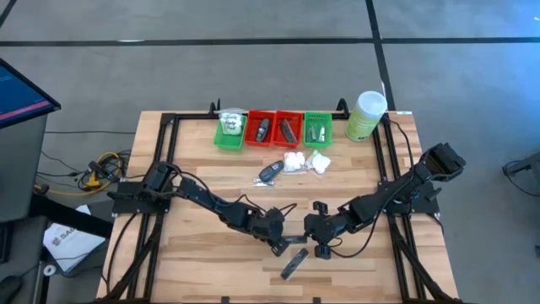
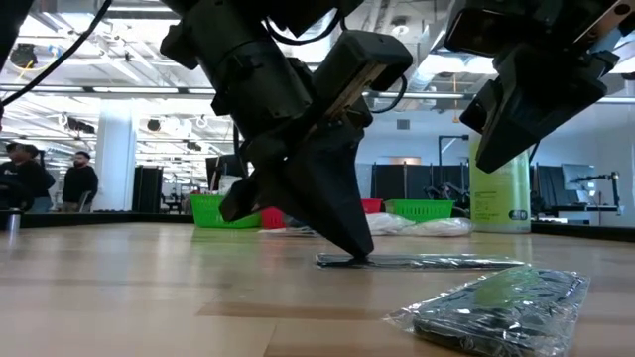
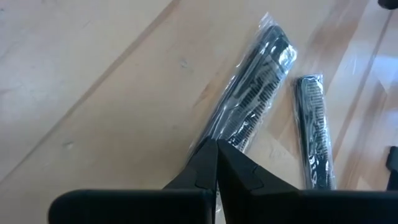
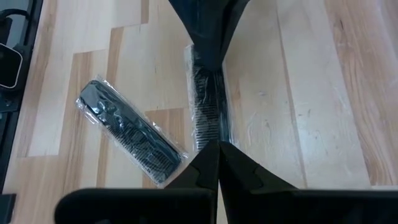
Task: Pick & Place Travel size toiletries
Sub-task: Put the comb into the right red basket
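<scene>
Two dark combs in clear wrappers lie flat on the wooden table. One comb (image 1: pixel 293 243) lies between my two grippers; the other comb (image 1: pixel 294 263) lies nearer the table's near edge, also seen close up in the low view (image 2: pixel 496 302). My left gripper (image 3: pixel 217 144) is shut, its tips down on the first comb's left end. My right gripper (image 4: pixel 218 144) is shut and hangs above that comb's right end (image 4: pixel 208 124), clear of the table in the low view (image 2: pixel 486 149). My left gripper rests its shut fingertips (image 2: pixel 355 248) on the wrapped comb's left end (image 3: pixel 233 127), coming from above on a slant from the table's left. The comb lies flat on the table, stretching away along the line of the fingers. Whether the tips pinch the wrapper's edge, I cannot tell.
Along the far edge stand a green tray (image 1: pixel 229 133), two red trays (image 1: pixel 261 128), another green tray (image 1: pixel 317 128) and a tall pale green canister (image 1: pixel 365 116). White packets (image 1: pixel 304 162) and a black oval piece (image 1: pixel 271 173) lie before them. People stand in the room behind (image 2: pixel 74 183).
</scene>
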Robot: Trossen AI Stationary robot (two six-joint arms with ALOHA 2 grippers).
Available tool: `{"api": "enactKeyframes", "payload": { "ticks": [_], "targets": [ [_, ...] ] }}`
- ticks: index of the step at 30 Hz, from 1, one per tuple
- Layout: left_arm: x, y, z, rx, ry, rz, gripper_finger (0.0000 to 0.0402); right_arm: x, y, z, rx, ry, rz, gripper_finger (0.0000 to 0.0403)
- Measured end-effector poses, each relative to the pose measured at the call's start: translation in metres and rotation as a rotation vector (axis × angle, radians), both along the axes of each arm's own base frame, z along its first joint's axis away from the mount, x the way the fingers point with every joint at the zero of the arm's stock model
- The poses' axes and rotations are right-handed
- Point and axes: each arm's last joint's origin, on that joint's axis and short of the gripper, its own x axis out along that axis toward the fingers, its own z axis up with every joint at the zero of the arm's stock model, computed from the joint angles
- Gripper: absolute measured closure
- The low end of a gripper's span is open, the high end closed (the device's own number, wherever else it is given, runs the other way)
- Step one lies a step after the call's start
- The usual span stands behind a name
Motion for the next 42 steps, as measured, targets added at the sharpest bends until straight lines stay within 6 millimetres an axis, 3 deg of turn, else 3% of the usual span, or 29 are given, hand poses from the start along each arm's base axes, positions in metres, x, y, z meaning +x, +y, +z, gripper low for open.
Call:
{"api": "enactKeyframes", "payload": {
  "ticks": [10, 25, 36, 42],
  "targets": [
    [-0.002, 0.005, -0.004, -0.032, -0.026, 0.018, 0.0401, 0.0, 0.0, -0.002, -0.036, 0.001, 0.043, 0.0397],
    [-0.002, 0.003, 0.004, 0.003, -0.084, 0.036, 0.0401, 0.0, 0.0, -0.002, -0.039, 0.003, 0.045, 0.0311],
    [-0.001, 0.002, 0.004, 0.003, -0.085, 0.035, 0.0401, 0.0, 0.0, -0.002, -0.037, 0.003, 0.044, 0.03],
    [0.0, 0.017, 0.002, 0.003, -0.042, 0.078, 0.0402, 0.0, 0.0, -0.002, -0.039, 0.002, 0.046, 0.03]
  ]
}}
